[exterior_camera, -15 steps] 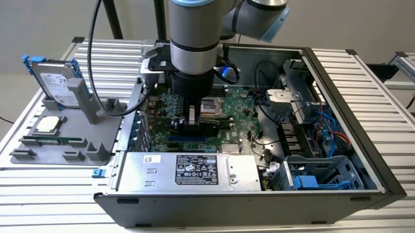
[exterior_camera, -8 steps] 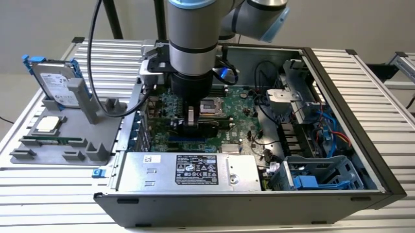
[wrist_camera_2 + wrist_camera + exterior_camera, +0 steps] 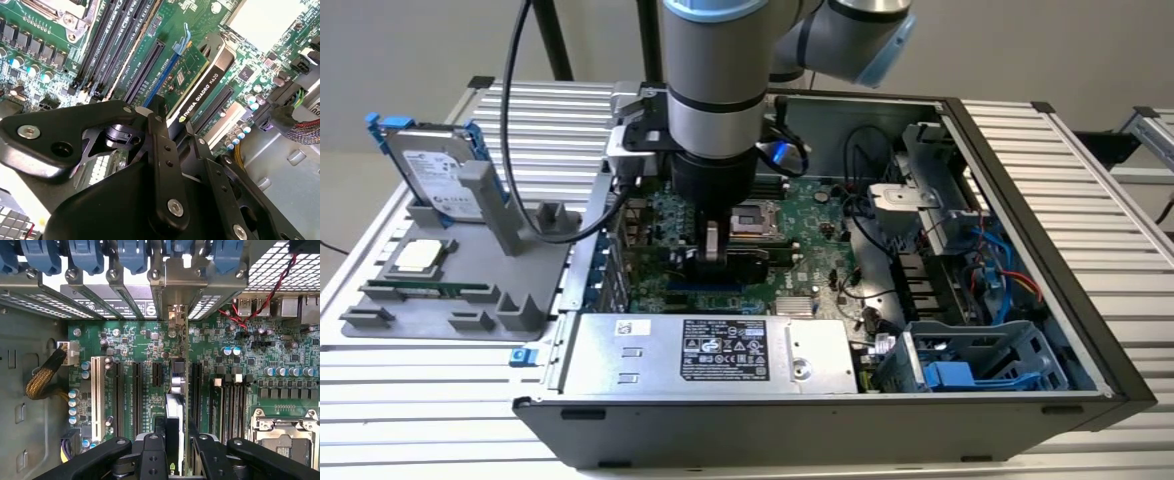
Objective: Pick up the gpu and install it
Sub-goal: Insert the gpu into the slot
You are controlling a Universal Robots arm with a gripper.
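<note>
The hand (image 3: 176,131) is closed on the gpu (image 3: 196,82), its two black fingers (image 3: 162,150) clamping the card's upper edge from either face, with the card standing on edge directly beneath it inside the open computer case (image 3: 1067,250). In the first wrist view the gpu (image 3: 176,390) runs straight out from between the fingers toward the rear slot brackets (image 3: 125,290), lined up over a slot on the motherboard (image 3: 135,345) — whether it is fully seated I cannot tell.

The card looks light and stiff, but fragile: a thin board with exposed parts on one face and a smooth plastic shroud on the other, so it could slip or twist under a skewed grip. The top edge near the middle, where the hand has it, seems the sound place to hold — clear of the contacts.

The arm (image 3: 714,80) comes down near-vertical into the case, wrist pointing straight down.
</note>
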